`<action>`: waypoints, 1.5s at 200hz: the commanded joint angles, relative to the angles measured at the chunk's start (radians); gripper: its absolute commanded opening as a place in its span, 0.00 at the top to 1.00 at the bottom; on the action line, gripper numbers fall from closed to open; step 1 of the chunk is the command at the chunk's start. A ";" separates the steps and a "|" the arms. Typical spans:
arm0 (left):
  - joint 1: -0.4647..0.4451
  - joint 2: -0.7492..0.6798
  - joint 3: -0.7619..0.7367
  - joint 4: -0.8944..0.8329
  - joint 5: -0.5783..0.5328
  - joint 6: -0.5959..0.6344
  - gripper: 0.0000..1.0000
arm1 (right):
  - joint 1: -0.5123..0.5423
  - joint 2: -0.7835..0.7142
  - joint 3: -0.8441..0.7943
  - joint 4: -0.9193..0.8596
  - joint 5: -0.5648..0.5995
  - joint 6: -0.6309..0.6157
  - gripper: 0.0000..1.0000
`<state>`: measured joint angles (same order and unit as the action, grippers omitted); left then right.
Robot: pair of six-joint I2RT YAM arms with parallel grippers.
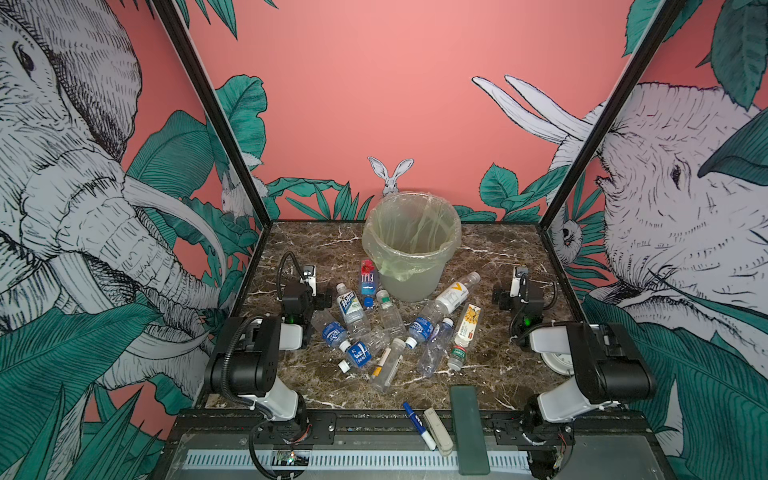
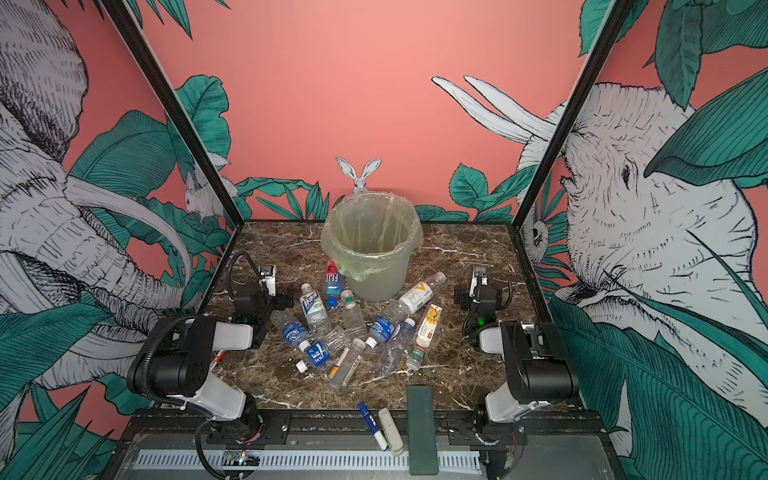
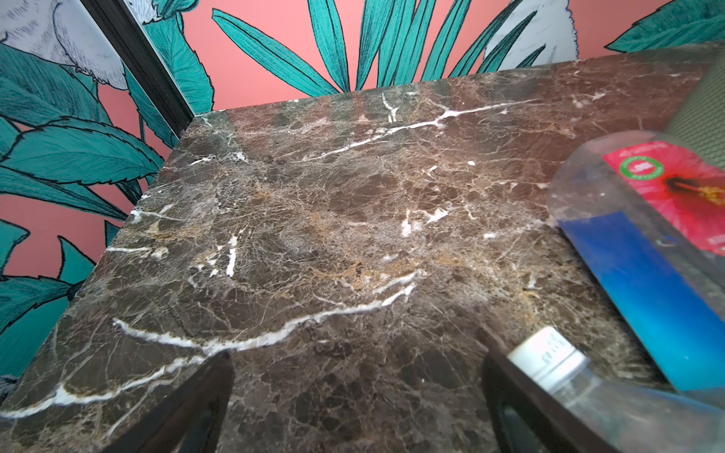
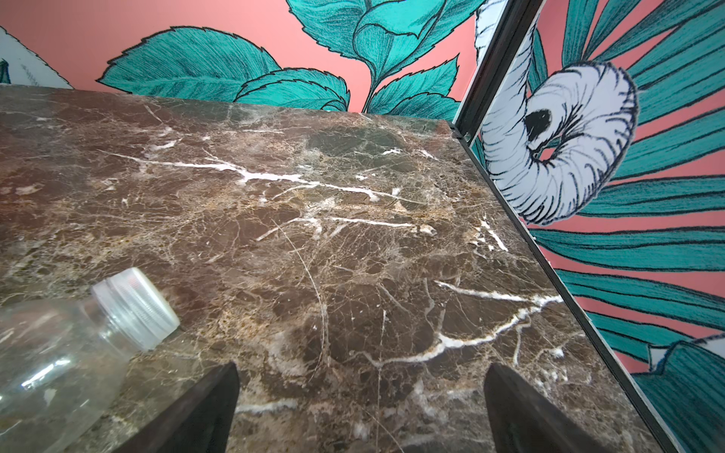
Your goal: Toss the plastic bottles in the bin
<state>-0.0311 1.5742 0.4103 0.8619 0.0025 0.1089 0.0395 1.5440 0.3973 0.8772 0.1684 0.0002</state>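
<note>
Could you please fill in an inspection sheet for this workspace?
Surface: dark marble table, no spills seen.
Job's things: plastic bottles lie scattered before the bin; bin upright, green-lined, no bottle seen inside.
Clutter: marker pen, pale stick and dark green bar at the front edge; white disc under the right arm.
Grippers: left gripper and right gripper open, empty, over bare table.
Cables: black hose loops above the left arm; wiring at the front rail.
Surroundings: jungle mural walls, black frame posts; nobody seen.
</note>
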 commanded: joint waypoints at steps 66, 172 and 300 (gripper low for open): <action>-0.021 -0.170 -0.061 -0.016 -0.190 -0.038 0.00 | 0.012 -0.095 -0.009 -0.041 0.105 0.032 0.03; -0.159 -0.479 0.099 -0.594 -0.463 -0.249 0.00 | 0.107 -0.157 0.449 -1.025 0.504 0.428 0.01; -0.325 -0.694 0.220 -1.102 -0.191 -0.345 0.09 | 0.425 -0.374 0.533 -1.477 0.264 0.666 0.09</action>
<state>-0.3424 0.9146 0.6174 -0.0837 -0.2802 -0.2153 0.4034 1.1820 0.9325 -0.5095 0.4454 0.5850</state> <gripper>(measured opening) 0.917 0.935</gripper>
